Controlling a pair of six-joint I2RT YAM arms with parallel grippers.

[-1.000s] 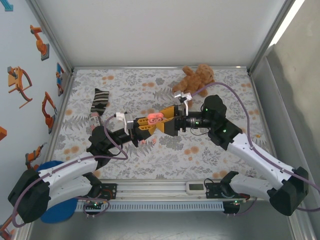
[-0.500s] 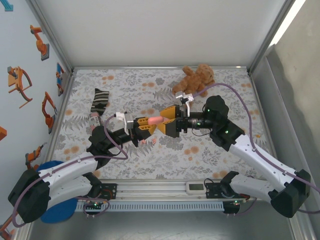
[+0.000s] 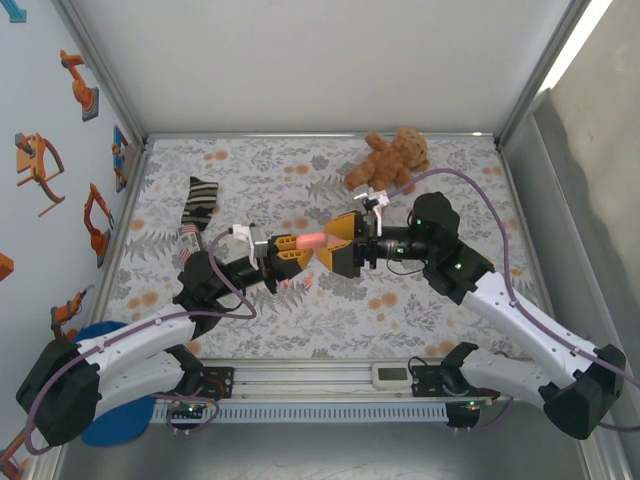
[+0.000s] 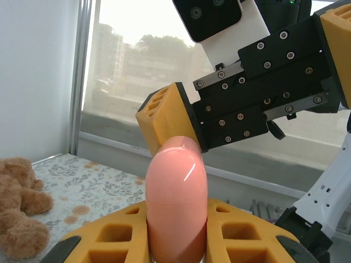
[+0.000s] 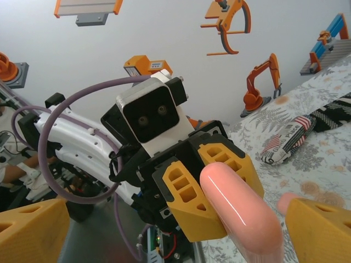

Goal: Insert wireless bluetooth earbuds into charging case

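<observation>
A smooth pink charging case (image 3: pixel 311 240), closed, hangs over the middle of the floral cloth. My left gripper (image 3: pixel 290 252) is shut on its lower half. In the left wrist view the case (image 4: pixel 176 203) stands upright between my yellow pads (image 4: pixel 109 235). My right gripper (image 3: pixel 335 245) is open, its fingers either side of the case's free end. One of its fingers (image 4: pixel 164 118) touches the case top. In the right wrist view the case (image 5: pixel 241 211) points toward the camera. Two tiny pink earbuds (image 3: pixel 295 283) lie on the cloth under the left gripper.
A brown teddy bear (image 3: pixel 390 160) lies at the back right and a striped sock (image 3: pixel 197 205) at the left. The floral cloth (image 3: pixel 450 200) covers the table. A blue disc (image 3: pixel 110 420) sits by the left arm's base. Walls close in the back and sides.
One second ago the pink case looked broader and lumpy between the grippers; it is a slim closed oval now. The right arm has shifted slightly to the right.
</observation>
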